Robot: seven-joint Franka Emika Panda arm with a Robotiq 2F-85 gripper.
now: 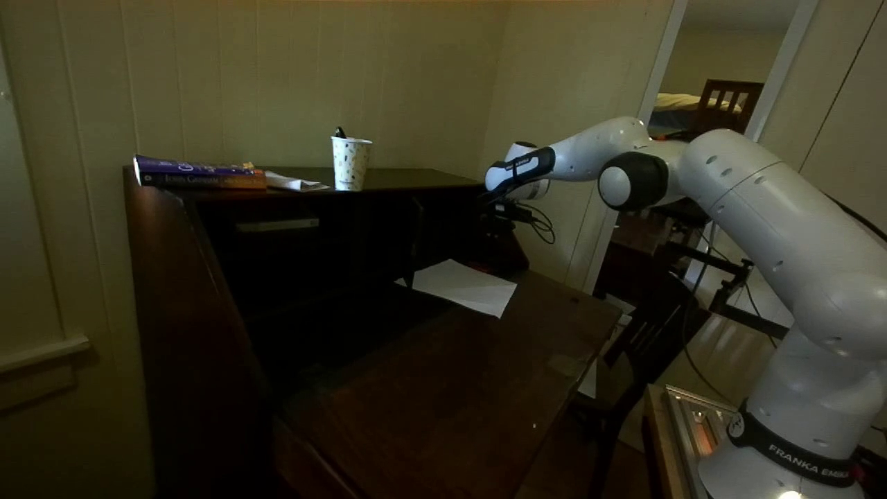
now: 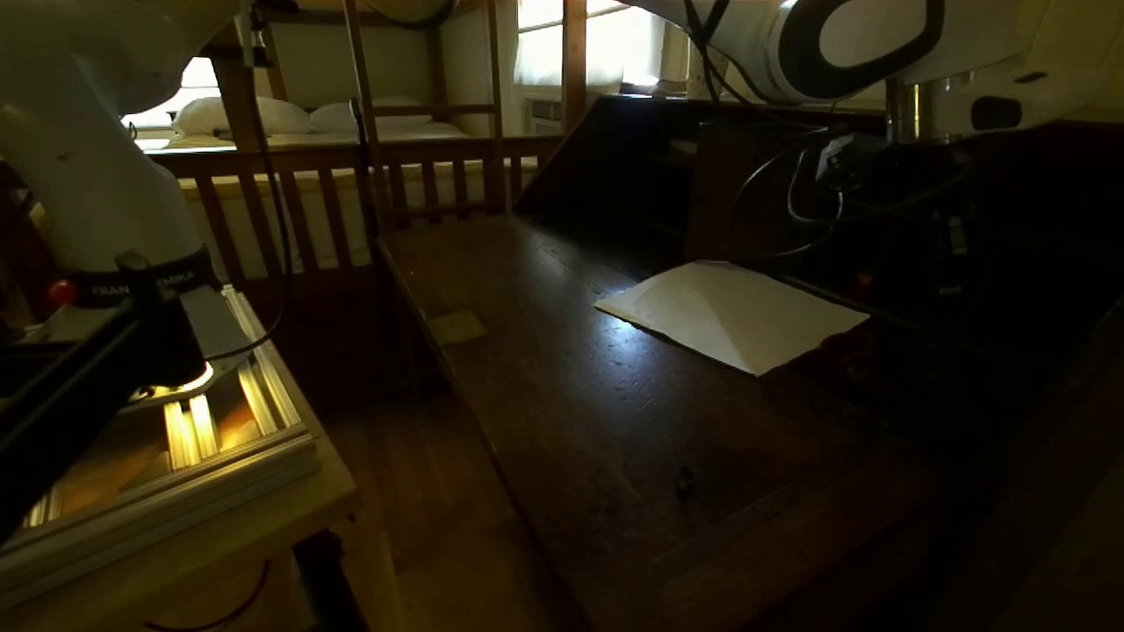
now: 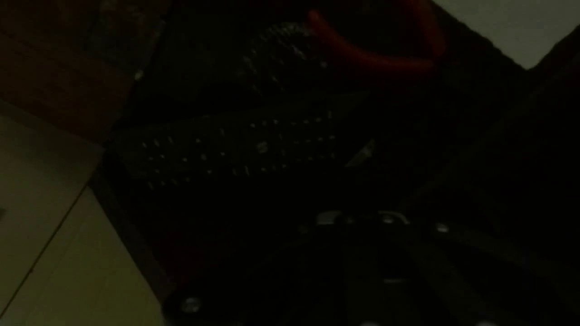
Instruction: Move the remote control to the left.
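Note:
The remote control (image 3: pixel 235 147) shows in the wrist view as a dark oblong bar with rows of small pale buttons. It lies slanted on a dark surface, left of the picture's middle. I cannot make it out in the exterior views, where that corner of the desk is too dark. My gripper (image 3: pixel 361 218) shows dimly at the bottom of the wrist view. Its fingertips are close together, shut with nothing visible between them, apart from the remote in the picture. In both exterior views the gripper (image 1: pixel 497 225) (image 2: pixel 951 259) hangs over the dark back part of the desk.
A red curved handle (image 3: pixel 376 62) lies beside the remote in the wrist view. A white paper sheet (image 1: pixel 461 284) (image 2: pixel 738 312) lies on the wooden desk (image 1: pixel 443 388). A patterned cup (image 1: pixel 352 165) and books (image 1: pixel 201 173) stand on the upper shelf. Cubby dividers stand behind the paper.

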